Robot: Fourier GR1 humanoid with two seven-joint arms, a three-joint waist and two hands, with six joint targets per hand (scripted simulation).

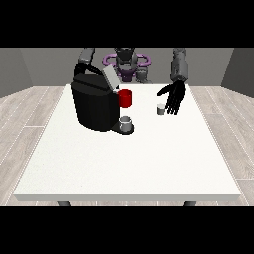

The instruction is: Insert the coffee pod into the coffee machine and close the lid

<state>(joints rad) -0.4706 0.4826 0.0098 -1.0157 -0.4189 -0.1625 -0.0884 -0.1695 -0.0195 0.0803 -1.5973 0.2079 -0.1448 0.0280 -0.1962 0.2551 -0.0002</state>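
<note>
Grey plank floor (pixel 30 114) flanks the white table (pixel 129 163). At its left stands the black coffee machine (pixel 94 104), lid (pixel 110 77) raised, a red pod holder on its right side. The small grey coffee pod (pixel 160 109) sits just beside the hand at the view's right (pixel 173 98), fingers straight and spread. The other hand is hidden.

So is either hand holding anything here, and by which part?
Nothing is held. The hand at the view's right hangs open beside the coffee pod, apart from it. The other hand is hidden behind the coffee machine.

Bare room, wood floor (pixel 30 111) (grey walls (pixel 15 69))
</note>
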